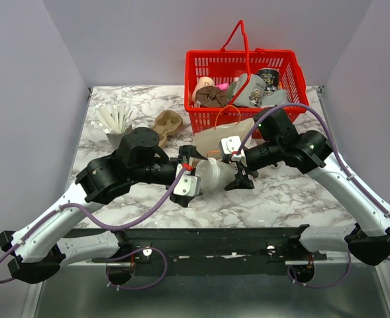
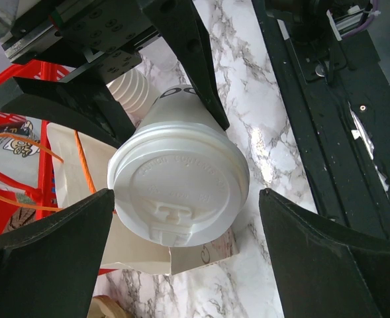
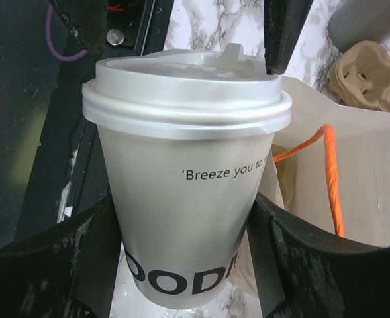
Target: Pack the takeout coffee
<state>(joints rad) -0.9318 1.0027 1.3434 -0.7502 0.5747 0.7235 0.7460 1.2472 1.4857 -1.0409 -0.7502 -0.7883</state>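
The lidded takeout coffee [image 3: 188, 199] sits clamped by its body in the right pincer [image 3: 181, 265], off the tabletop [image 1: 294, 192] and just before the paper bag [image 3: 367, 185], the left pincer [image 2: 185, 218] spread wide either side of its lid, so it seems picked up but not yet bagged.

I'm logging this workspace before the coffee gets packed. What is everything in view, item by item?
takeout coffee: one, white with a white lid and black lettering, mid-table between the arms
paper bag: one, pale brown with orange handles, lying in front of the basket
basket: one, red, far side of the table, holding mixed goods, count unclear
cup carrier: one, brown pulp, left of the bag
sticks: one bundle, white, far left
table: one, grey-veined white marble
left pincer: one, black, open, flanking the lid without touching it
right pincer: one, black, clamped on the cup's body
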